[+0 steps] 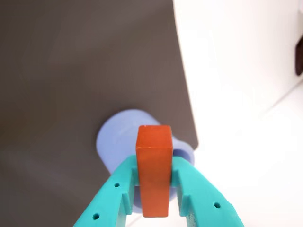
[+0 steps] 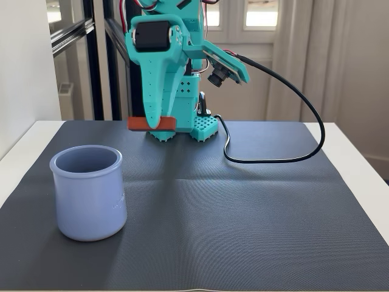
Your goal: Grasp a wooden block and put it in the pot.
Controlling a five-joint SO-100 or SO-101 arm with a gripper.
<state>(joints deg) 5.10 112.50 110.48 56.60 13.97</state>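
Above a dark ribbed mat (image 2: pixel 243 207) on a white table (image 2: pixel 358 152), the end effector (image 2: pixel 153 125) pinches the wooden block (image 2: pixel 151 124).

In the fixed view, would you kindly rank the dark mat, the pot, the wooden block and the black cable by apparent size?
1. Dark mat, by far the largest.
2. Pot.
3. Black cable: long but thin, so its rank against the pot is unsure.
4. Wooden block, smallest, held in the gripper farther from the camera.
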